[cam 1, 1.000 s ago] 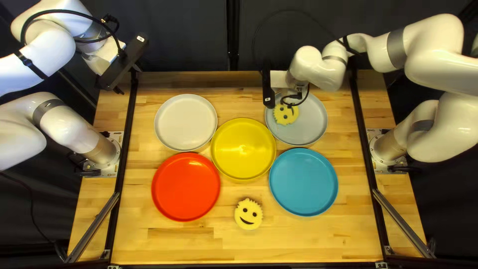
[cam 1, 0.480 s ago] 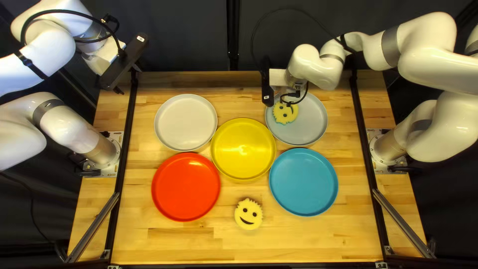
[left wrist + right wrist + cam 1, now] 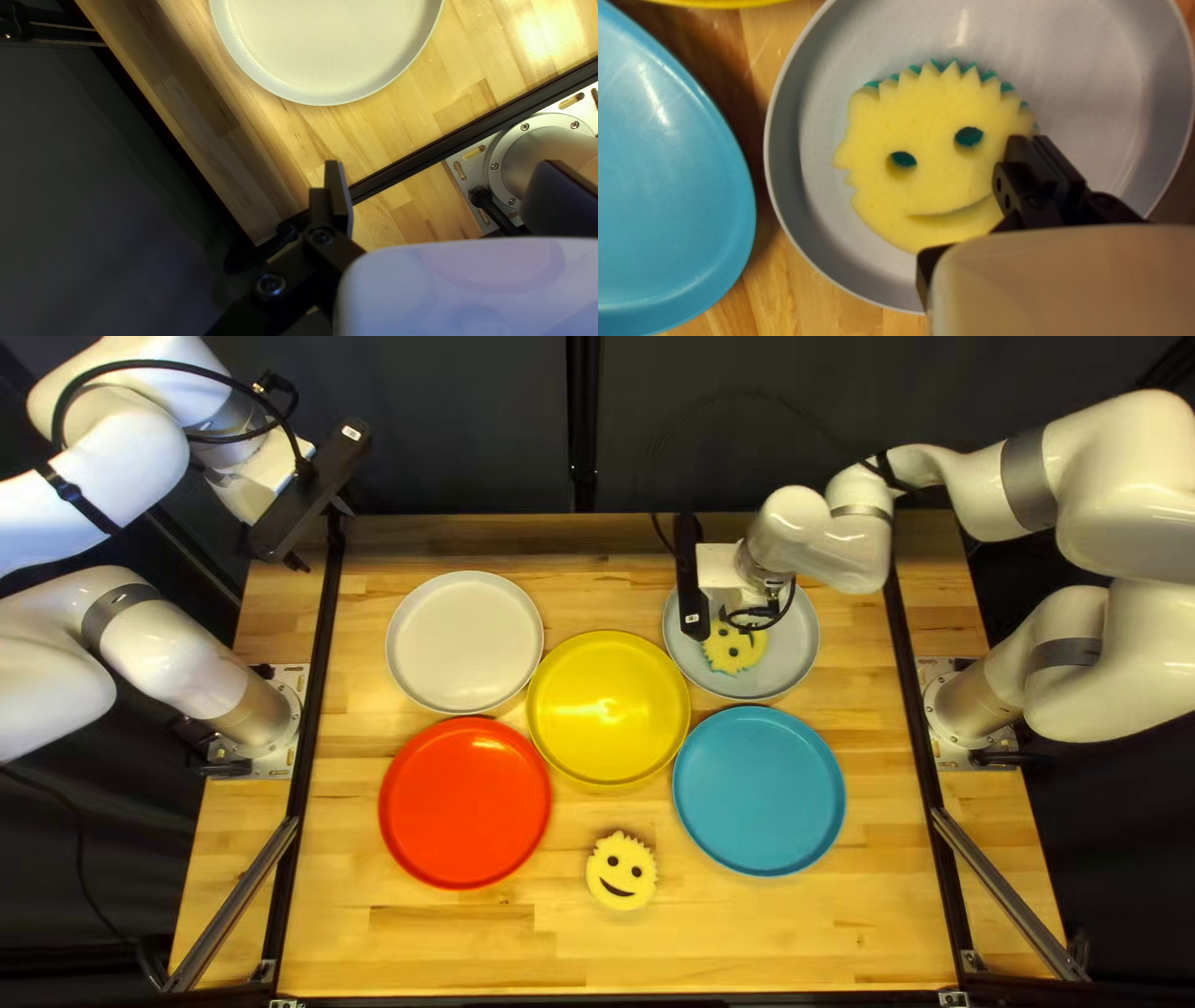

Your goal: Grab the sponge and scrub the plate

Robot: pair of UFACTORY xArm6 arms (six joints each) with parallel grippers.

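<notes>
My right gripper [image 3: 692, 585] is low over the grey plate [image 3: 793, 653] at the right of the top left view, its fingertips hidden there. In the right wrist view my right gripper [image 3: 1033, 142] is closed tightly on one edge of the yellow smiley sponge [image 3: 934, 140]. That sponge [image 3: 735, 647] is face up at the grey plate's surface, teal showing at its toothed rim. A second smiley sponge [image 3: 621, 872] sits on the table. My left gripper [image 3: 320, 535] hangs open past the far left corner; in the left wrist view my left gripper [image 3: 443, 168] holds nothing.
A yellow plate [image 3: 608, 709] occupies the middle, with a pale plate [image 3: 464, 642] and a red plate [image 3: 464, 803] left of it. The blue plate [image 3: 758, 790] lies just nearer than the grey one. Black rails [image 3: 321, 647] run along the table's sides.
My right gripper first shifted slightly away and left, then came toward the near edge and rightward, the sponge moving with it across the grey plate. The left arm stays still.
</notes>
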